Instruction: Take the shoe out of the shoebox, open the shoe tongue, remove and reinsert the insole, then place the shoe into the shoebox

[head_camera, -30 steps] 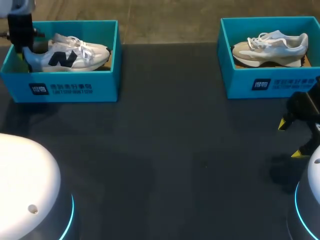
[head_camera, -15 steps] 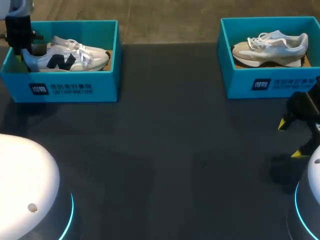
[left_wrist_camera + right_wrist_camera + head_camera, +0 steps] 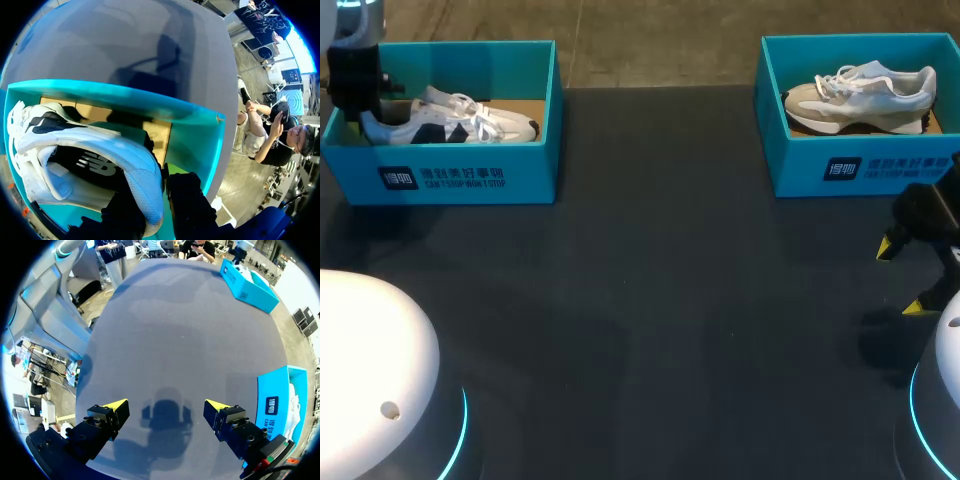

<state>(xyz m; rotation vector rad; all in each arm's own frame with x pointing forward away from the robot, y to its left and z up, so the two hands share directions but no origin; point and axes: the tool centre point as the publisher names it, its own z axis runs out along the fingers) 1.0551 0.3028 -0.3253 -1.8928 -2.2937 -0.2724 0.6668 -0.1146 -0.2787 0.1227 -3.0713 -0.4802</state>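
A white shoe with a dark logo [image 3: 450,118] lies inside the teal left shoebox [image 3: 460,175] at the table's far left. My left gripper [image 3: 360,105] stands at the box's left end, shut on the shoe's heel. In the left wrist view the gripper [image 3: 157,212] has its two black fingers pinching the padded heel collar of the shoe [image 3: 75,150], whose toe points away over the box floor [image 3: 155,132]. My right gripper [image 3: 902,277] hangs open over the table's right edge, in front of the right box. It holds nothing in the right wrist view [image 3: 166,407].
A second teal shoebox [image 3: 860,165] at the far right holds a beige and white shoe [image 3: 860,95]; it shows beside the right gripper [image 3: 274,405]. Dark table [image 3: 660,300] stretches between the two boxes.
The left gripper has shifted the white shoe slightly inside the left box. The right arm has stayed still.
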